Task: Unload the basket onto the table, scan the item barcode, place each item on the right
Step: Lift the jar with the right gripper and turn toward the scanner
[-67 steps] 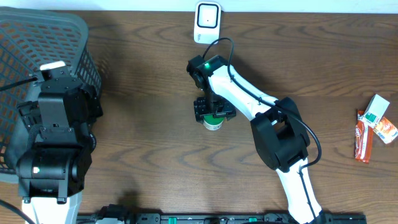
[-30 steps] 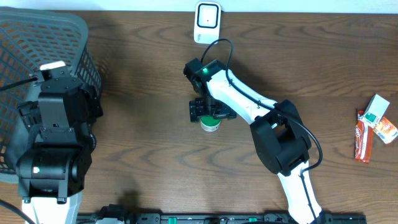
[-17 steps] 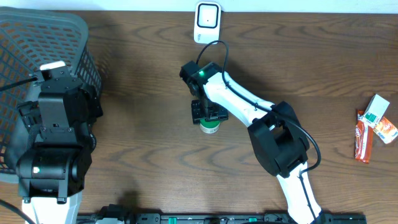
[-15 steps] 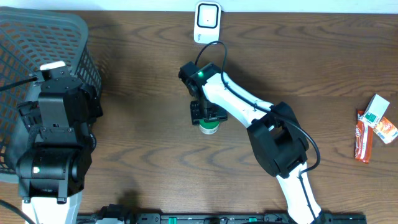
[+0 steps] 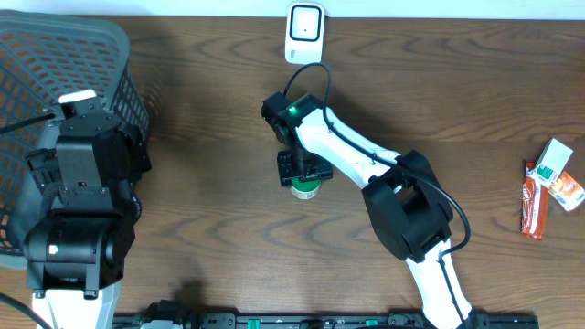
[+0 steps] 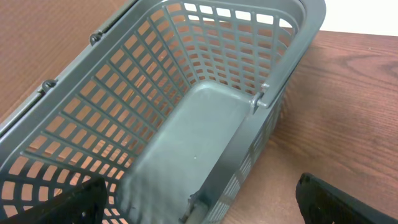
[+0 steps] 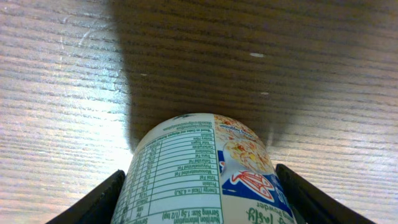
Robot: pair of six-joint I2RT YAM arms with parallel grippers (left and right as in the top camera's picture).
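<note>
**A:** What is the biggest thing here?

**B:** The brown wooden table (image 5: 210,137). On its left end is a grey plastic lattice basket (image 5: 55,64).

**A:** What is inside this container?

**B:** The left wrist camera looks down into it. There I see only its own smooth grey floor and its lattice walls. The left gripper (image 6: 205,208) hangs above the basket's near end. Its two dark fingers are far apart and nothing is between them.

**A:** And the other arm?

**B:** The white right arm (image 5: 366,160) reaches from the front edge toward the middle of the table. The right gripper (image 5: 304,172) is clamped on a round can with a white nutrition label and a green end (image 5: 308,189). In the right wrist view one black finger (image 7: 93,199) presses on each side of the can (image 7: 186,162).

**A:** Can you see what is in the can?

**B:** No, it is closed. I see only the label, with a nutrition table, a blue and red logo and a picture of food. A dark shadow lies on the wood behind it. Whether it rests on the table or is lifted, I cannot tell.

**A:** Where is it compared with the scanner?

**B:** The white barcode scanner (image 5: 304,32) stands at the far edge. The can is nearer to the robot, almost in line with it but well apart from it.

**A:** Anything smaller?

**B:** Some small snack packets in red, orange and white-green (image 5: 547,187) lie together near the right edge, far from both grippers.
</note>
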